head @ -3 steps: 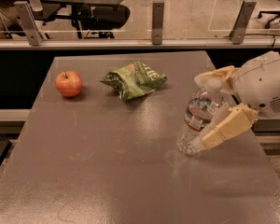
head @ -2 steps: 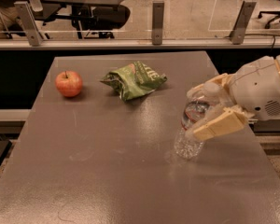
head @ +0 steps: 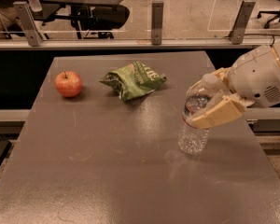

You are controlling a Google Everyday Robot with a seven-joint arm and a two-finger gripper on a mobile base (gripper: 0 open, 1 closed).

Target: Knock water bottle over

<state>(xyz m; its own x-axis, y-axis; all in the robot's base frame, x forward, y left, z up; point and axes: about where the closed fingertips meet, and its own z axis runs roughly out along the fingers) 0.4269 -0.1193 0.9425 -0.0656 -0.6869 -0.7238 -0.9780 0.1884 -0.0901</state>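
Closer to upright now, the water bottle [head: 194, 125] stands between the gripper [head: 213, 97]'s spread fingers [head: 218, 114], neck caught there, base below them on the table [head: 107, 162].

Grey table [head: 107, 171]: water bottle [head: 195, 125] upright at right, white cap up; gripper [head: 210, 99] at its upper part, one cream finger [head: 218, 114] across the front, another behind near the cap. Red apple [head: 68, 83] far left; crumpled green bag [head: 134, 80] centre rear, well apart from bottle
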